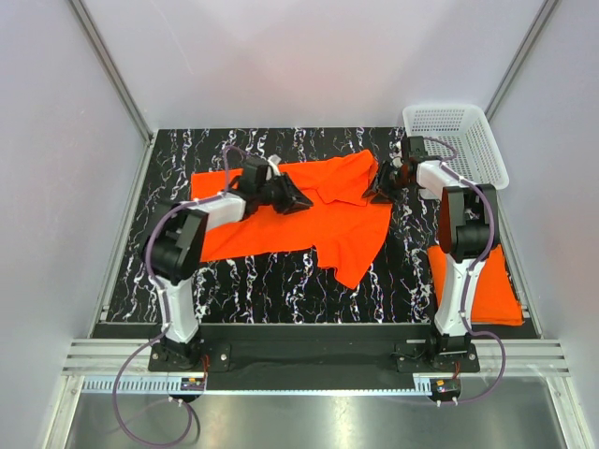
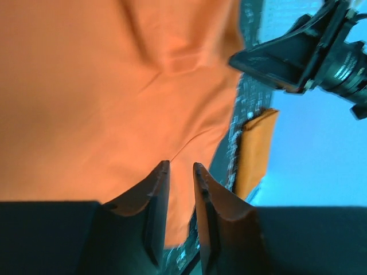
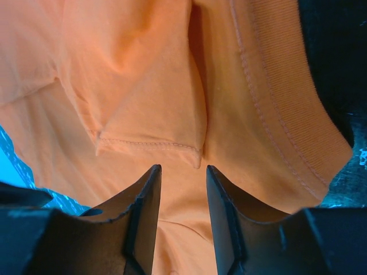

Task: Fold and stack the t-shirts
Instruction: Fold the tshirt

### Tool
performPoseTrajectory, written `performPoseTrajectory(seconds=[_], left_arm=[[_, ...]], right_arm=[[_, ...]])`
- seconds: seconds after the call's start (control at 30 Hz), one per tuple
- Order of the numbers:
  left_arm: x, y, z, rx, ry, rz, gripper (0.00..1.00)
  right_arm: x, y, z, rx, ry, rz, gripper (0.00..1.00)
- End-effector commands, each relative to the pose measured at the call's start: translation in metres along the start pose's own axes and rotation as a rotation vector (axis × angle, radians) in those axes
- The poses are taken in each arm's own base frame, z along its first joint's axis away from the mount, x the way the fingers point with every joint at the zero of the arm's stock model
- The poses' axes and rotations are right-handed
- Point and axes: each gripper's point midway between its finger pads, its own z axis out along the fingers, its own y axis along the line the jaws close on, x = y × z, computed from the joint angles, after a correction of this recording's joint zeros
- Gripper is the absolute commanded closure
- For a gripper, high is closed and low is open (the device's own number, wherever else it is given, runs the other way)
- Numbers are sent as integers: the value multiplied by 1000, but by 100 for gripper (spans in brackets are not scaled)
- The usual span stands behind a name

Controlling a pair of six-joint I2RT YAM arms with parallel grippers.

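Folded t-shirt (image 1: pixel 501 290) lies near right, by your right arm's base. Spread t-shirt (image 1: pixel 337 224) lies mid-table, rumpled and unfolded, so its folding and stacking are left. Thin matte orange knit, ribbed collar (image 3: pixel 281 109), stitched hem. Right gripper (image 3: pixel 180 169) parted, grasping nothing. Left gripper (image 2: pixel 181 166) nearly closed over cloth; whether it has a grip, you cannot tell.

- Spread t-shirt (image 1: pixel 346 234): middle hidden under left arm (image 1: pixel 211 210); cut off by the edges in both wrist views.
- Folded t-shirt (image 1: pixel 505 292), near right: left part behind right arm (image 1: pixel 463 234).
- Left tool (image 2: pixel 180 166): hold on cloth indiscernible.
- Right tool (image 1: pixel 379 187): fingertips too dark to separate from above.
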Motion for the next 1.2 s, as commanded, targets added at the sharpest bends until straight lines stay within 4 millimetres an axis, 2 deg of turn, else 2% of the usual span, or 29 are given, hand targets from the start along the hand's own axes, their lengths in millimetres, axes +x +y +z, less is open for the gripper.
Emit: performPoseTrajectory(seconds=[0.0, 0.1, 0.17, 0.33, 0.47, 0.57, 0.73, 0.87, 1.03, 1.17], left_arm=[[-34, -54, 32, 193, -124, 1, 71], [-39, -53, 57, 181, -150, -43, 65], [-41, -47, 65, 148, -170, -64, 64], [-44, -27, 73, 35, -230, -95, 61], [-46, -25, 84, 14, -225, -100, 56], [-45, -12, 94, -20, -209, -130, 53], [-43, 0, 93, -92, -205, -145, 53], [-38, 0, 91, -127, -199, -128, 53], [-31, 9, 103, -127, -166, -152, 51], [-36, 3, 109, -101, -174, -146, 53]], right_arm=[[-10, 11, -4, -50, -13, -50, 56], [-11, 12, -4, -60, -13, -50, 56], [-12, 12, -3, -63, -12, -41, 56], [-14, 16, -4, -82, -13, -33, 56], [-13, 15, 1, -94, -4, -20, 56], [-11, 14, 4, -99, 4, -12, 55], [-6, 7, 9, -96, 17, -6, 54], [-6, 6, 10, -100, 15, -2, 53], [-10, 6, 12, -106, 14, 6, 53], [-9, 5, 14, -109, 20, 13, 53]])
